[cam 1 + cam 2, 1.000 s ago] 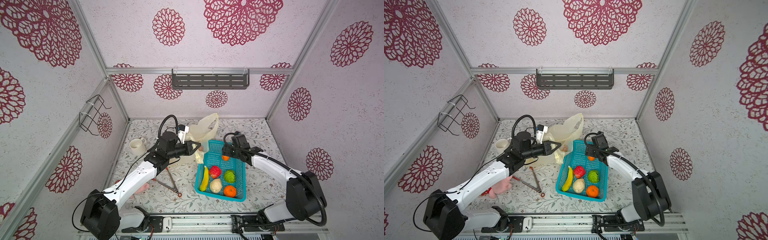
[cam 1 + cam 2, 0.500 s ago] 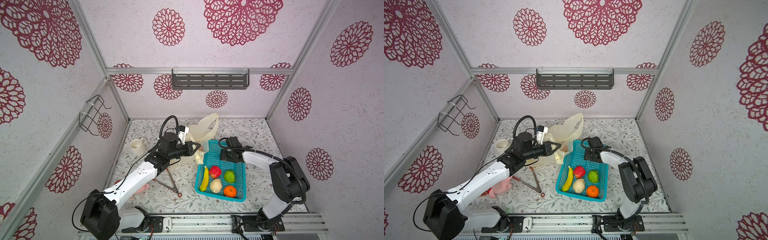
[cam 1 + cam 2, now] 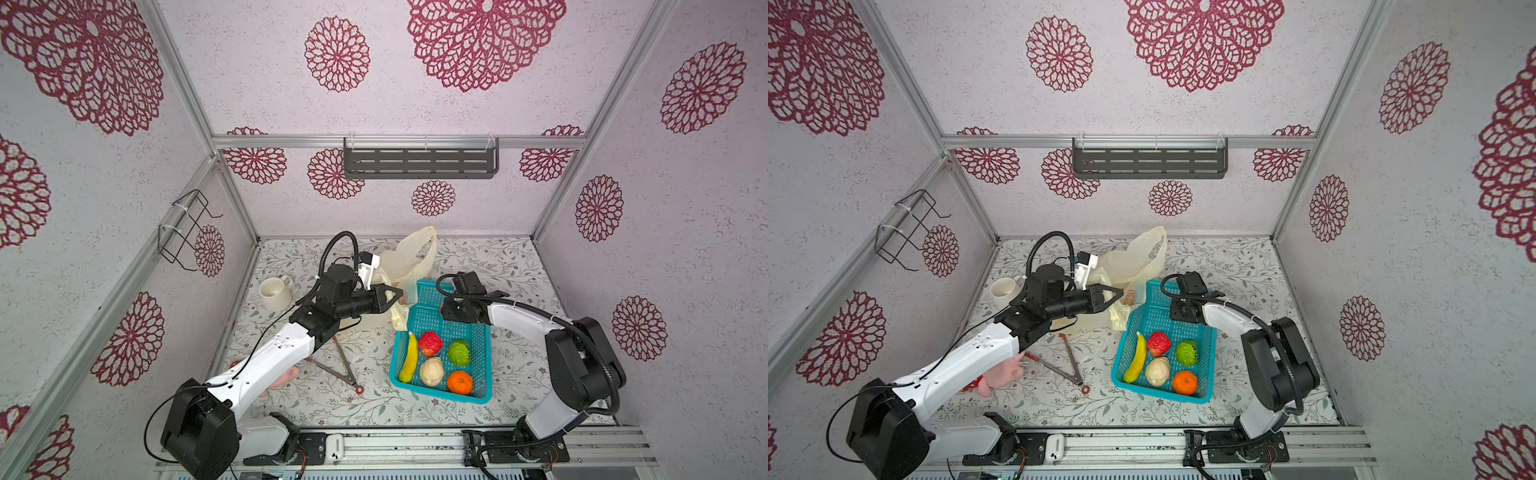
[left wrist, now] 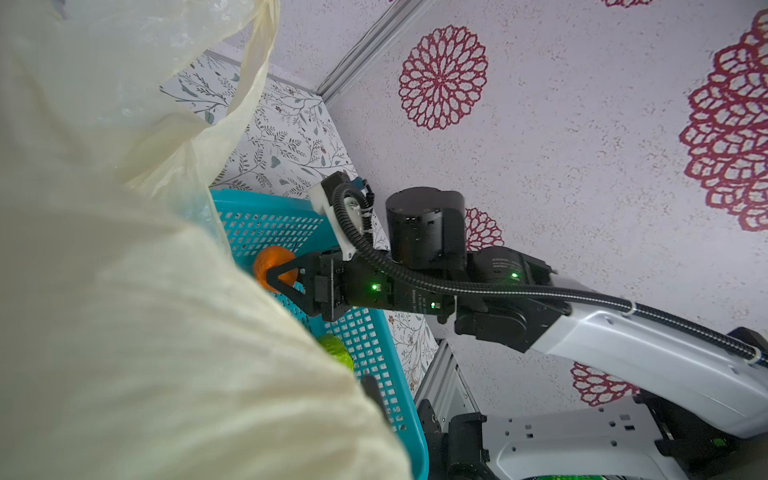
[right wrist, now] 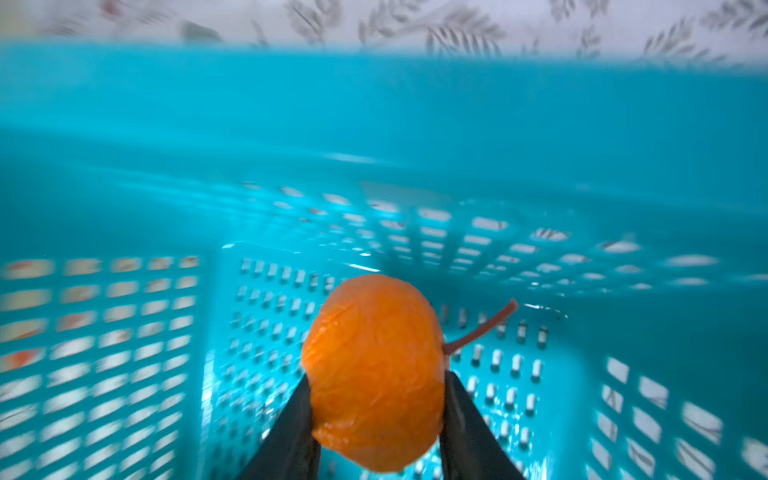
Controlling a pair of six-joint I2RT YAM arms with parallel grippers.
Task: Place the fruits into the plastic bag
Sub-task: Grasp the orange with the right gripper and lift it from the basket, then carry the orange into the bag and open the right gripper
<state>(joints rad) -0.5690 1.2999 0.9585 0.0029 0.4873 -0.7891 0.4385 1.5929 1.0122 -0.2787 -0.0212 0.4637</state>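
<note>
Grip of right jaws on orange fruit (image 5: 374,374), one on each side and touching it, low inside far end of basket (image 3: 440,399). Pinch of left jaws, fully closed, on edge of bag (image 3: 409,257), upright on table (image 3: 511,266) just beside basket's far left corner. Toward near end of basket, ungripped: banana (image 3: 409,357), red ball (image 3: 430,344), green ball (image 3: 459,352), pear (image 3: 431,371), tangerine (image 3: 459,382)

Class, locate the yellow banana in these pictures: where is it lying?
In both top views the banana lies inside the teal basket, along its left wall, beside the red fruit and beige pear.
</note>
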